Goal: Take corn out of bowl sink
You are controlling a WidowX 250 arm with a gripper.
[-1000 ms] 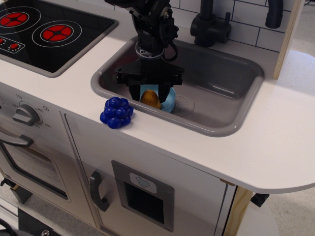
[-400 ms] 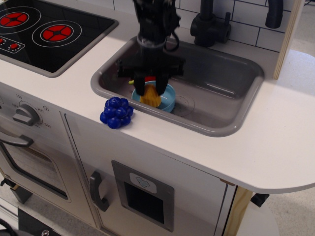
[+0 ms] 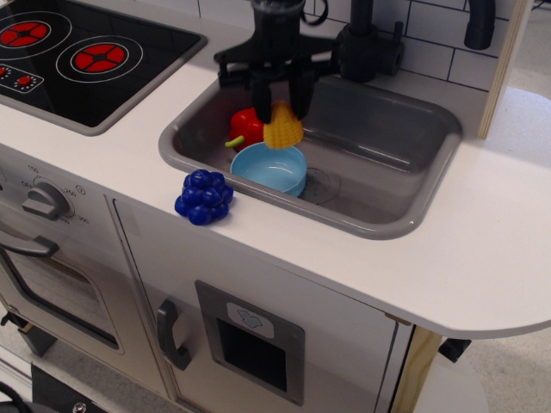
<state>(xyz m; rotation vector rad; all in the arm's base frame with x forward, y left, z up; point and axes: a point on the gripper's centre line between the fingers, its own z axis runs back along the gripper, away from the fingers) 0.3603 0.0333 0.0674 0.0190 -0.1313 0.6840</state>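
My gripper (image 3: pixel 281 110) is shut on the yellow corn (image 3: pixel 282 131) and holds it in the air, well above the light blue bowl (image 3: pixel 270 168). The bowl stands empty on the floor of the grey sink (image 3: pixel 392 155), near its front left. The corn hangs point up between my black fingers (image 3: pixel 258 96), over the bowl's far rim.
A red toy pepper (image 3: pixel 245 127) lies in the sink behind the bowl. A blue toy grape bunch (image 3: pixel 204 197) sits on the white counter at the sink's front left corner. A black tap (image 3: pixel 368 43) stands behind the sink. The black stovetop (image 3: pixel 86 52) is at the left.
My gripper has risen out of the bowl with the corn held in it. The bowl now stands empty and the red pepper behind it has come into view.
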